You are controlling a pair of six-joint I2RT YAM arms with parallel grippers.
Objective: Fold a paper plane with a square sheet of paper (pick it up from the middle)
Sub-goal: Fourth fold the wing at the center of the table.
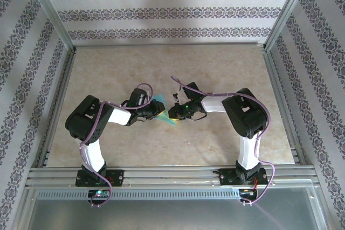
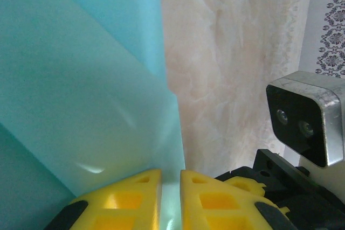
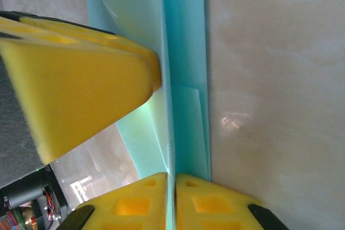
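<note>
Left gripper [image 2: 171, 179] is clamped on the paper plane [image 2: 81, 90]. Right gripper [image 3: 173, 181] pinches its creased edge. The plane sits between both grippers, mid-table [image 1: 215, 68]. Judged light, thin and easily crumpled; grip along the layered spine.

A robot test cell in a lab is indicated: a marble-patterned tabletop [image 1: 215, 68] is enclosed on three sides by wall panels [image 1: 172, 12] papered in floral stripes and held in an aluminium profile frame [image 1: 52, 12]. A left arm [image 1: 94, 127] and a right arm [image 1: 245, 117] are bolted to an aluminium rail [image 1: 172, 176].
</note>
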